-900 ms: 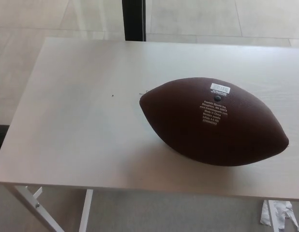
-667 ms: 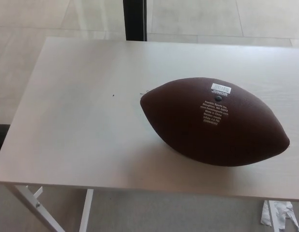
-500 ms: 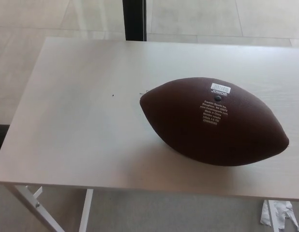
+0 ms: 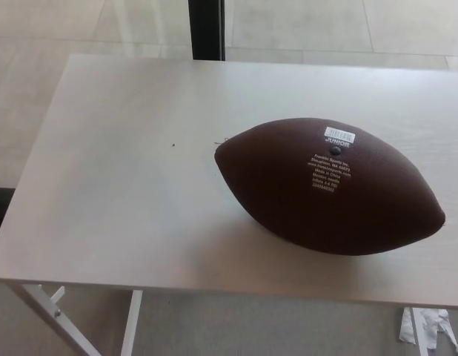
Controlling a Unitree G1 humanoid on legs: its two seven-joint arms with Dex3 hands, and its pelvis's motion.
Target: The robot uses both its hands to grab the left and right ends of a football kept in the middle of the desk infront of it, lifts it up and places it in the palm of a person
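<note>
A brown football (image 4: 329,189) is laid on the pale desk (image 4: 118,185), its ends directed toward 10 and 4 o'clock; neither hand is shown, so their state cannot be told.

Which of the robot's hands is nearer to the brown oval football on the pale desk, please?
Neither can be judged: no hand shows. The brown football lies alone on the pale desk.

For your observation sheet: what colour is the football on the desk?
Dark brown football, with small pale printed lettering and a white sticker on top; seen in the head view.
</note>
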